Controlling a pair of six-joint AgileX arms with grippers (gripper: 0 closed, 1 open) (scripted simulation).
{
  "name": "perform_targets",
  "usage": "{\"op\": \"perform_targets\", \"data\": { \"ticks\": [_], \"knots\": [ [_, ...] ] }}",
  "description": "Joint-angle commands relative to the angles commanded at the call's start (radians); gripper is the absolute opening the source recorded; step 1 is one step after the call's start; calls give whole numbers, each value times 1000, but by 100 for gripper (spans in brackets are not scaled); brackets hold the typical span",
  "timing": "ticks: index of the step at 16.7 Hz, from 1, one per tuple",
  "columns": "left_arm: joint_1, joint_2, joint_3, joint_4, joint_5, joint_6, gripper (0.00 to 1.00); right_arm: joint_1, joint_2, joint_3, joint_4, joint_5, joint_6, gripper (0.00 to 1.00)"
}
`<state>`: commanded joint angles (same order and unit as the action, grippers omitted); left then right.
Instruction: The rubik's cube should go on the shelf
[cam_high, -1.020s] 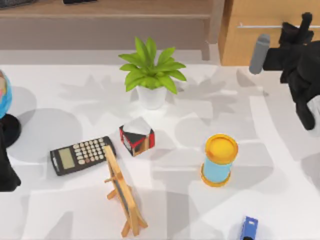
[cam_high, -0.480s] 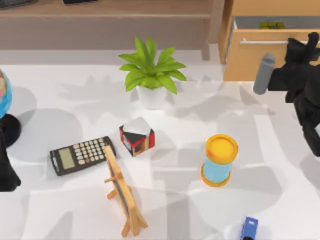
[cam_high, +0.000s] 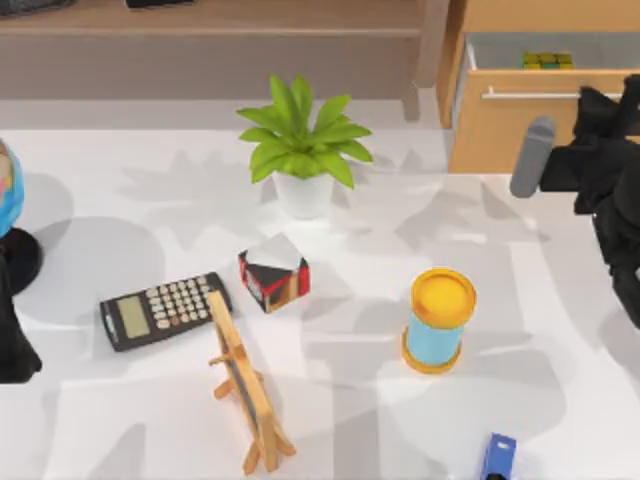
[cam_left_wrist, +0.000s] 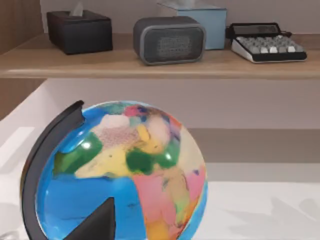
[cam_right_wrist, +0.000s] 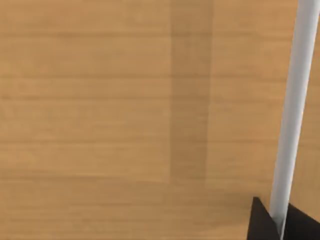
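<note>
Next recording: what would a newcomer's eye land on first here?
The right gripper is at the silver bar handle of the drawer at the top right, which stands open with the rubik's cube inside. The green potted plant stands mid-table, the globe at the left edge.

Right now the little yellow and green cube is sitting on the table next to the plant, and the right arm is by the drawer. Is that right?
Not quite. The rubik's cube isn't beside the plant; the top view shows it inside the open drawer. The cube on the table near the plant is the black, red and white cube. The right pincer is indeed at the drawer, by its silver handle.
</note>
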<state>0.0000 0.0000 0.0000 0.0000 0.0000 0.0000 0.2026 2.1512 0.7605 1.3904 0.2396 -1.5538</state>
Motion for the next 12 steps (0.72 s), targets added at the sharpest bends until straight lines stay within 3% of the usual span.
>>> {"op": "perform_targets", "data": {
  "ticks": [7, 12],
  "knots": [
    [0, 0, 0, 0, 0, 0, 100, 39, -76, -230, 130, 33, 4, 0],
    [0, 0, 0, 0, 0, 0, 100, 42, -86, -242, 143, 40, 1, 0]
  ]
}}
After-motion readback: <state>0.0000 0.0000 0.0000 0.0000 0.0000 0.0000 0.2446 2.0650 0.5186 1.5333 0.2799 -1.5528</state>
